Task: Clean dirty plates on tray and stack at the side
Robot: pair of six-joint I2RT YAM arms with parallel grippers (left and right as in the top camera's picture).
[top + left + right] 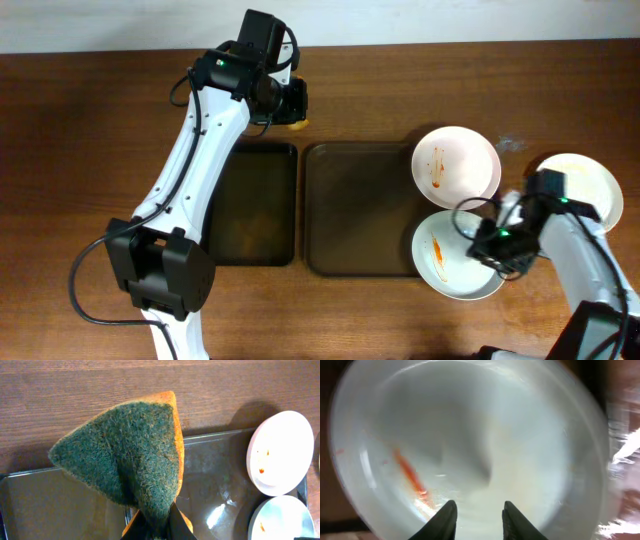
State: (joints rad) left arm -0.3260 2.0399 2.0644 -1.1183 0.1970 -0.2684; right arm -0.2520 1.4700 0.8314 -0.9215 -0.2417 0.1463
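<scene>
**A:** Plates (456, 165) (450, 272) (588, 175): where do they sit against the tray (360, 210)?

**B:** Two with orange-red sauce streaks lie at the tray's right end. One is over its far right corner and one over its near right corner, and both overhang the rim. They are very close together; I cannot tell whether they touch. The third is plain white and rests on the surface (100, 150) off the tray's right side, apart from the rim. It is partly under the right arm (585, 265).

**A:** And the right jaws?

**B:** They are over the near-corner plate, at its edge away from the tray. They are parted with nothing between them. In the wrist view the streak lies just beyond the tips.

**A:** The left jaws?

**B:** They are past the tray's far left corner, clenched on a sponge (125, 450). Its green scouring face is toward the wrist camera and its orange body is behind.

**A:** Anything else?

**B:** A black tray (255, 205) lies just beside the tray's left side, with a narrow gap between them.
</scene>
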